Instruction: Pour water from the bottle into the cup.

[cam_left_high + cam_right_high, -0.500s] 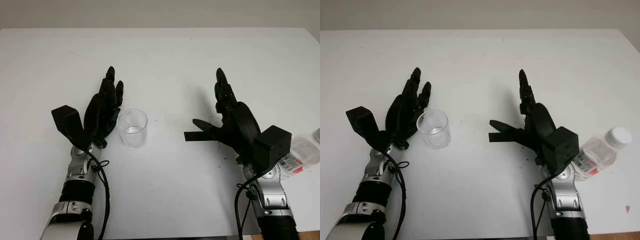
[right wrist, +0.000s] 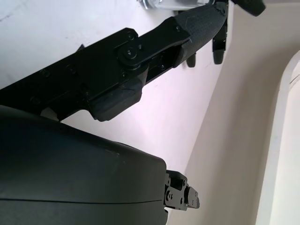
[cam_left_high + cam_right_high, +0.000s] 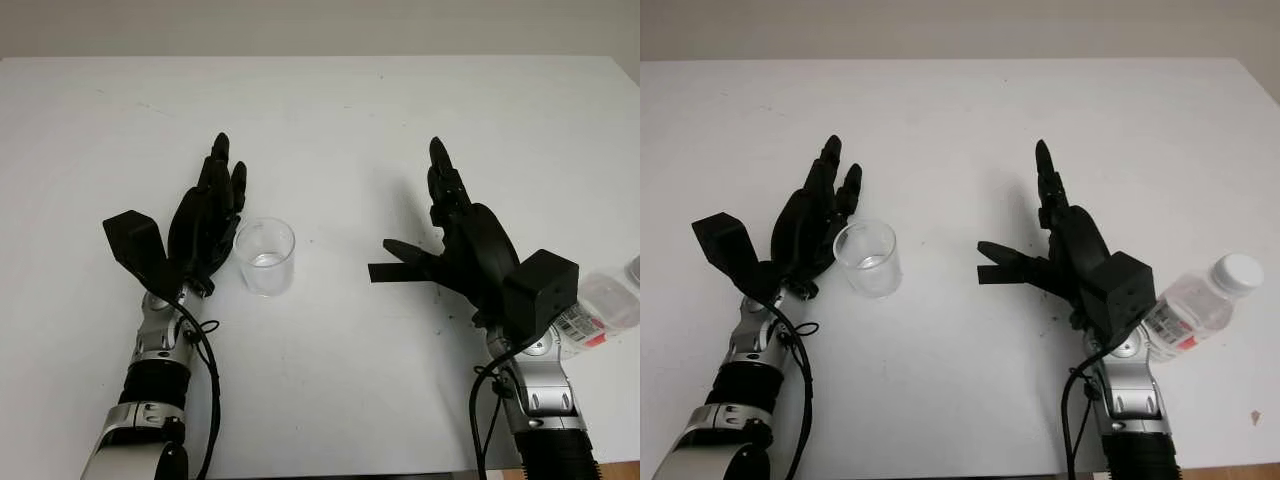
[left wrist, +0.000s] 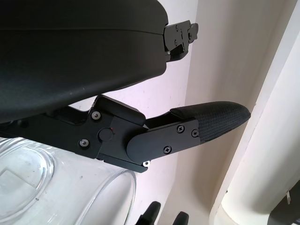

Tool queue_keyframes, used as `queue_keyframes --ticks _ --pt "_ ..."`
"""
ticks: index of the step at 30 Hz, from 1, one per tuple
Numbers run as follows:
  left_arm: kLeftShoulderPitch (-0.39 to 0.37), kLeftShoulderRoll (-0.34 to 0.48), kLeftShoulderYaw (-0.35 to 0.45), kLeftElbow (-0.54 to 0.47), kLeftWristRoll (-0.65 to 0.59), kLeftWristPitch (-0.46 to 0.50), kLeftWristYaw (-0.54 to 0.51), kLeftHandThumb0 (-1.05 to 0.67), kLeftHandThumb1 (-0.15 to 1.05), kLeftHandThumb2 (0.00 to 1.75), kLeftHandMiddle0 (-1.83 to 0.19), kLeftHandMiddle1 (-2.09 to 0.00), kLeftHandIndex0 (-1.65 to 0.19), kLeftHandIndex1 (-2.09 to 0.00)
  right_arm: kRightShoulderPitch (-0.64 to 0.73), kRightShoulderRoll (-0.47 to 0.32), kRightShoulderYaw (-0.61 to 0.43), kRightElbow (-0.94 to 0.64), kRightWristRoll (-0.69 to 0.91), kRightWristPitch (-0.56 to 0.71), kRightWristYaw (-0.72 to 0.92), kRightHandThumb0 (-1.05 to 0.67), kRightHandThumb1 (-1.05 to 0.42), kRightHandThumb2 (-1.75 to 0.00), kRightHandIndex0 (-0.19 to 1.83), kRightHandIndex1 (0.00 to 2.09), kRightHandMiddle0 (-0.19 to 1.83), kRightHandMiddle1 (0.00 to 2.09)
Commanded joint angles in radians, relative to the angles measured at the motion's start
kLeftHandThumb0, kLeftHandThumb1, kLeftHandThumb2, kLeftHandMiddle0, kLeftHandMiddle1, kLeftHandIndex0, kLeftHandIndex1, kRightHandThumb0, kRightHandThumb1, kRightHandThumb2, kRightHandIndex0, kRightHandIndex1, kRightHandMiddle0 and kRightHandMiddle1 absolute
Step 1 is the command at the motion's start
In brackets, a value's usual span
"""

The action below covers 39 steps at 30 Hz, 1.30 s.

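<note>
- The left hand (image 3: pixel 205 220) is released beside the cup (image 3: pixel 266 256), probably placed to steady it.
- The right hand (image 3: pixel 1045 255) is released mid-bench (image 3: pixel 330 110), holding nothing.
- The bottle (image 3: pixel 1200 300) stands upright behind the right wrist, ungrasped.

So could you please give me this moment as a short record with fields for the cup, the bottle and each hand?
cup: clear plastic cup, upright on the white table, apparently empty
bottle: capped plastic water bottle standing upright near the table's right edge, behind the right wrist
left hand: left hand open, just beside the cup; contact cannot be told
right hand: right hand open, mid-table, apart from the bottle
pouring: not begun
</note>
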Motion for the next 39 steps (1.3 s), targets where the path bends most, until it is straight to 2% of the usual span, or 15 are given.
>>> queue_keyframes --ticks 1,5,14,18,22,33,35,37,39 --pt "0.031 -0.014 -0.009 0.020 0.007 0.003 0.006 -0.86 1.05 0.69 0.15 -0.05 0.19 -0.05 0.003 -0.013 -0.008 -0.053 0.016 0.022 0.007 -0.99 -0.88 -0.06 -0.19 0.00 -0.19 0.00" --pt "0.034 -0.020 -0.011 0.017 0.008 -0.005 0.007 -0.86 1.05 0.70 0.15 -0.05 0.19 -0.05 0.012 -0.031 -0.006 -0.151 0.035 0.089 0.033 -1.00 -0.90 -0.06 -0.19 0.00 -0.19 0.00" --pt "0.052 -0.035 -0.019 0.013 0.014 -0.009 0.006 -0.88 1.05 0.70 0.16 -0.05 0.19 -0.03 -0.029 -0.082 -0.035 -0.478 0.154 0.351 0.072 -1.00 -0.89 -0.05 -0.19 0.00 -0.19 0.00" --pt "0.058 -0.041 -0.021 0.012 0.015 -0.015 0.010 -0.86 1.05 0.71 0.17 -0.05 0.19 -0.03 -0.042 -0.129 -0.069 -0.579 0.207 0.445 0.090 -1.00 -0.89 -0.05 -0.19 0.00 -0.19 0.00" --pt "0.055 -0.041 -0.021 0.022 0.015 -0.017 0.008 -0.87 1.05 0.72 0.18 -0.05 0.19 0.00 -0.047 -0.172 -0.132 -0.617 0.277 0.471 0.123 -1.00 -0.91 -0.06 -0.19 0.00 -0.19 0.00" --pt "0.035 -0.047 -0.022 0.061 0.015 -0.034 0.006 -0.87 1.05 0.72 0.18 -0.05 0.19 -0.01 -0.009 -0.307 -0.381 -0.779 0.372 0.577 0.084 -0.99 -0.99 -0.07 -0.19 0.00 -0.19 0.00" --pt "0.031 -0.048 -0.022 0.069 0.015 -0.040 0.003 -0.88 1.05 0.72 0.18 -0.05 0.19 -0.01 0.001 -0.332 -0.437 -0.788 0.414 0.586 0.099 -0.99 -0.98 -0.06 -0.19 0.00 -0.19 0.00" --pt "0.027 -0.048 -0.024 0.072 0.018 -0.041 0.005 -0.88 1.05 0.72 0.18 -0.05 0.19 0.00 0.028 -0.351 -0.477 -0.800 0.393 0.545 0.105 -0.99 -0.99 -0.06 -0.19 0.00 -0.19 0.00" --pt "0.023 -0.049 -0.025 0.077 0.019 -0.043 0.005 -0.88 1.05 0.73 0.18 -0.05 0.19 0.00 0.042 -0.361 -0.528 -0.834 0.402 0.560 0.080 -0.99 -1.00 -0.06 -0.19 0.00 -0.19 0.00"
